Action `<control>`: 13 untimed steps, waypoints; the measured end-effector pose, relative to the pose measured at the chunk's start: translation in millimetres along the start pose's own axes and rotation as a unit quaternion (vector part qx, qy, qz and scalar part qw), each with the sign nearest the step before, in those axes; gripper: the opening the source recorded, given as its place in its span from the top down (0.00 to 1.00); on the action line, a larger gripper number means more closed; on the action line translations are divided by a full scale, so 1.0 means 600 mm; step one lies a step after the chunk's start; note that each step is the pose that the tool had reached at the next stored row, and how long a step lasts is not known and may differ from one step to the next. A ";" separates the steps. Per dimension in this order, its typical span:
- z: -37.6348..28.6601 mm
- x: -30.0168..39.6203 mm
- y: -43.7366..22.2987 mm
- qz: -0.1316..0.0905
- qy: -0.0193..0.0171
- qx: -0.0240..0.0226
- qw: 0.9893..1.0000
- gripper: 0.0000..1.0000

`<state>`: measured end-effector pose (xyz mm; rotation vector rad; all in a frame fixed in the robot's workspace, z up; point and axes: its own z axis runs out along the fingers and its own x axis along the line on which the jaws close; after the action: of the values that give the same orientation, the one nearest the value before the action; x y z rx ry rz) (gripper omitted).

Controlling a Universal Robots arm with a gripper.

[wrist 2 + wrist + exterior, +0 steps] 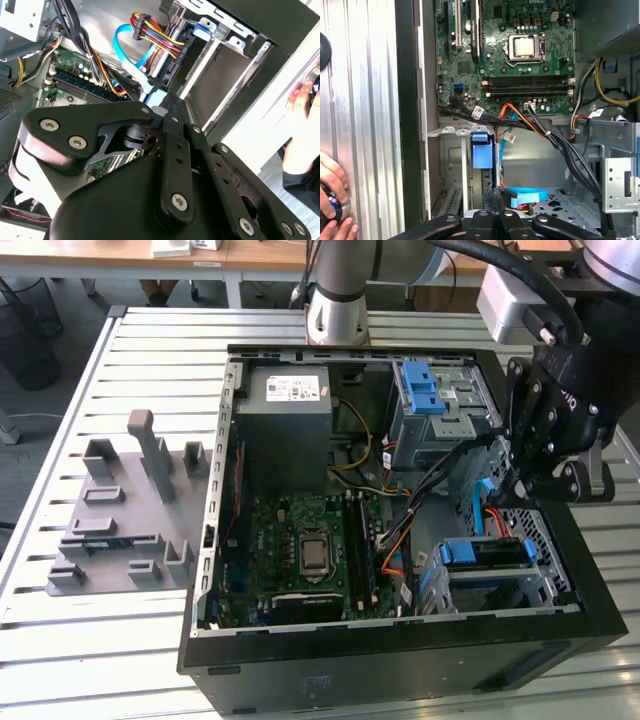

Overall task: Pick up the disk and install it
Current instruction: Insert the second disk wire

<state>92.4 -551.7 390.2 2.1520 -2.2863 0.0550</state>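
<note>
One disk (pixel 490 553) sat in the lower drive cage (pixel 545 540) of the open computer case (pixel 400 640), at the exterior view's right, near the case's front corner. Its long axis ran from the exterior view's left to right, and its broader blue end pointed to the left, toward the motherboard (pixel 300 540). You could see of it mostly a dark strip between two blue parts of the carrier frame. In the first wrist view, a blue piece of that frame (pixel 526 194) lay just beside the gripper (pixel 495 197).

In the exterior view the gripper (pixel 520 490) hung just above the cage, close over the disk. Whether it was open or closed, or touching the disk, you could not tell. A blue data cable (pixel 131 52) curved nearby. Your hand (pixel 334 200) rested outside the case wall.
</note>
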 end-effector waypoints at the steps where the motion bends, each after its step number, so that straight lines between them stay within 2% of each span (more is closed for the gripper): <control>1: 0.000 -0.002 0.001 0.000 0.000 0.000 1.000 0.89; 7: 0.002 -0.014 0.002 0.000 -0.001 0.000 1.000 0.89; 8: 0.003 -0.015 0.002 0.000 -0.001 0.000 1.000 0.83; 9: 0.003 -0.017 0.002 0.000 -0.001 0.000 1.000 0.83; 10: 0.004 -0.020 0.003 0.000 -0.001 0.000 1.000 0.76; 13: 0.006 -0.023 0.003 0.000 -0.001 0.000 1.000 0.76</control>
<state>91.5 -537.8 386.5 2.1531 -2.2872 0.0528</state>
